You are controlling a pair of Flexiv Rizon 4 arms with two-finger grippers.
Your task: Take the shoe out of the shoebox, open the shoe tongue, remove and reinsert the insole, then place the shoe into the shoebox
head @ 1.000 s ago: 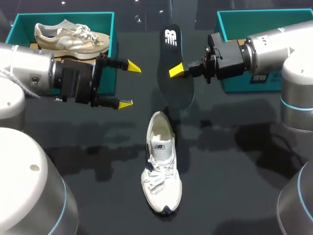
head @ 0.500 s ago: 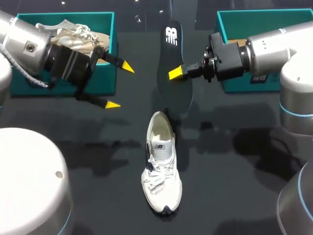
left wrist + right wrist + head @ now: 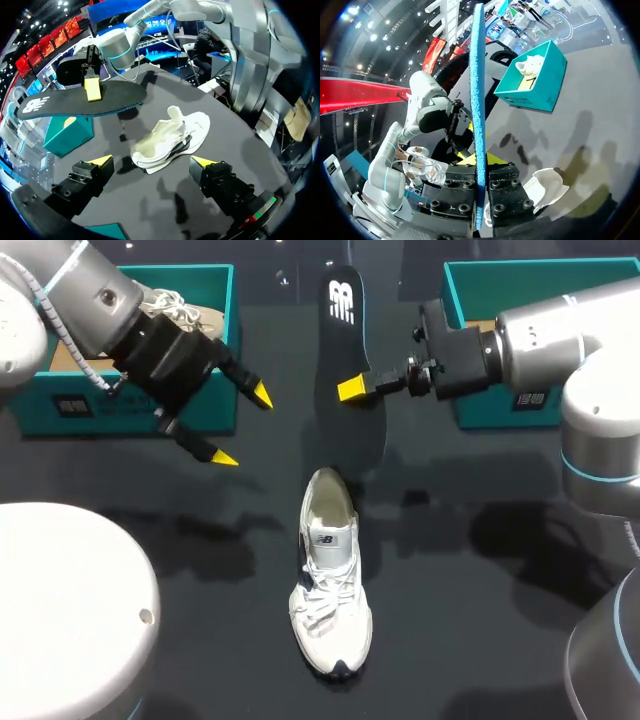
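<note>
Head view high overhead; wrist views low, close, opposed; insole (image 3: 345,340) in all three.

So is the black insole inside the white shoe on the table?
No, the right claw holds the insole up in the air, apart from the shoe.

Left claw (image 3: 243,427) open, angled inward; right claw (image 3: 356,390) pinching insole (image 3: 345,330).

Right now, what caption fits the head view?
Right gripper holds the insole up beyond the shoe; left gripper is open.
</note>
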